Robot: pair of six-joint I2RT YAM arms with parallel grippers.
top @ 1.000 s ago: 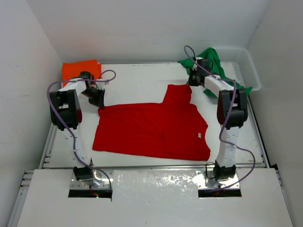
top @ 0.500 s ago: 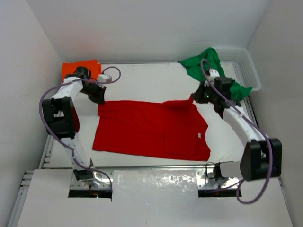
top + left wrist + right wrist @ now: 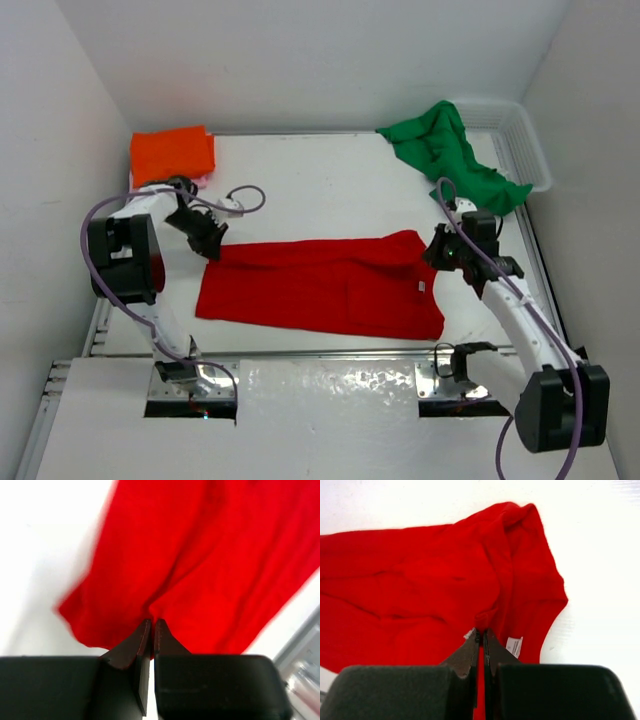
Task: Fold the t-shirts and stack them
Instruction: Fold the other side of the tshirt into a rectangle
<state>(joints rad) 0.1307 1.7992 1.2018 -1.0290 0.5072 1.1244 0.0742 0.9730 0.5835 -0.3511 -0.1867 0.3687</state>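
The red t-shirt lies across the middle of the table with its far part folded toward the near edge. My left gripper is shut on its far-left edge; the cloth bunches at the fingertips. My right gripper is shut on its far-right edge, and the red cloth puckers between the tips beside a white label. The orange t-shirt lies folded at the far left with a pink edge showing under it. The green t-shirt lies crumpled at the far right.
A white mesh basket stands in the far right corner, with the green shirt draped over its left rim. White walls close in the table on three sides. A metal rail runs along the near edge.
Both grippers have pulled the far edge of the red shirt toward the near side, folding it over. The right arm swung from near the green shirt down to the right side.
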